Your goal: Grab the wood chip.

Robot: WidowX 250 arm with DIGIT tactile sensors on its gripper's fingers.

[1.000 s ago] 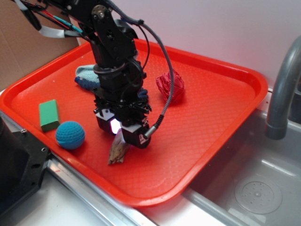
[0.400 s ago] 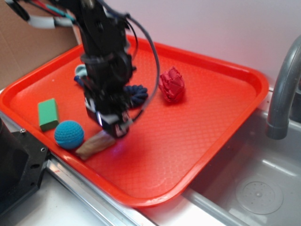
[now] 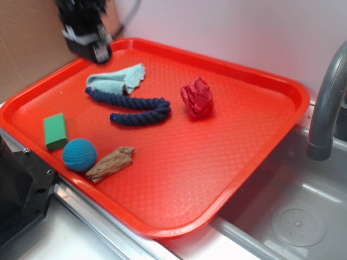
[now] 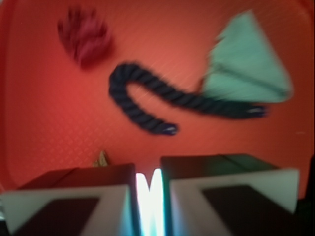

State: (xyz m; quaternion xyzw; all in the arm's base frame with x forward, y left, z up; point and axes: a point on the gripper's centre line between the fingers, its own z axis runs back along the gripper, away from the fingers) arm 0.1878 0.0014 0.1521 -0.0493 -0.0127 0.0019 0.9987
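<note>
Fingers [image 4: 147, 196] are sitting nearly pressed together, gripping nothing, hovering over the tray's [image 3: 260, 135] left part. Wood chip [image 3: 110, 163] is lying near the front rim, touching the blue ball [image 3: 80, 154]; I'm needing to spread wide, straddling its narrow width.

— What does the wood chip [image 3: 110, 163] look like?
— A small, rough, light-brown sliver with ragged ends, longer than it is wide.
— And where does it lie?
— Flat on the red tray [image 3: 227, 157], near the front edge, angled with its right end slightly farther back, its left end just beside the blue ball [image 3: 79, 154]. Nothing grips it.
</note>
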